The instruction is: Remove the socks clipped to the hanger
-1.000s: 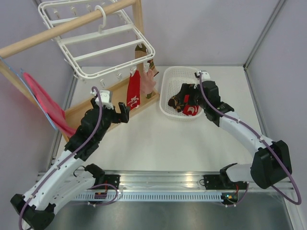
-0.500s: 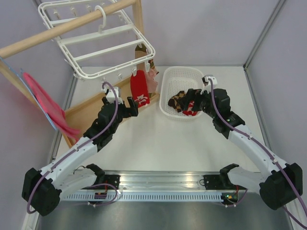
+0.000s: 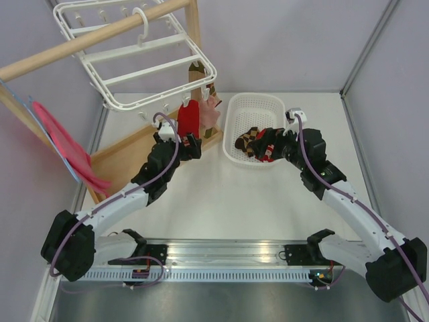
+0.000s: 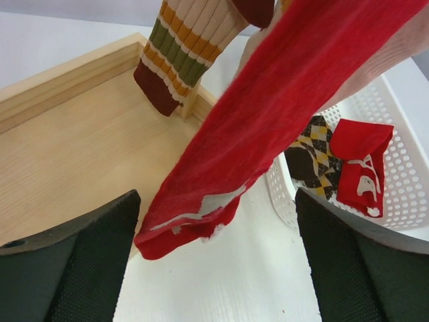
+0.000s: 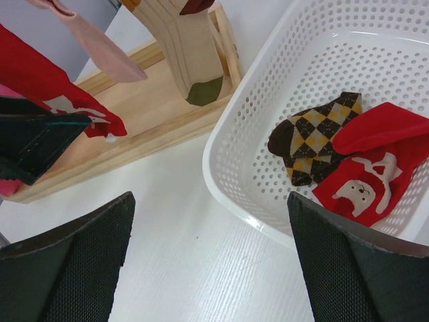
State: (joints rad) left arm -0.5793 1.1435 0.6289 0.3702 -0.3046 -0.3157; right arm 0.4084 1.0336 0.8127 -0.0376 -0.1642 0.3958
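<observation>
The white hanger (image 3: 147,64) hangs from a wooden rod. A red sock with white marks (image 3: 188,119) is clipped to its near edge, next to a pale pink sock (image 3: 213,111) and a striped sock (image 4: 181,47). My left gripper (image 3: 184,144) is open and empty, with the red sock's toe (image 4: 201,215) hanging just ahead, between the fingers. My right gripper (image 3: 278,142) is open and empty at the basket's near side. A brown-and-cream checkered sock (image 5: 315,134) and a red sock (image 5: 369,174) lie in the basket.
The white mesh basket (image 3: 231,134) stands right of the rack. The wooden rack's base tray (image 3: 120,157) lies under the hanging socks, and its rod (image 3: 80,43) slants above. A red-pink cloth (image 3: 64,144) hangs at the far left.
My left gripper has moved forward and right, up to the hanging red sock. My right gripper has pulled back from over the basket, where both socks stay.
</observation>
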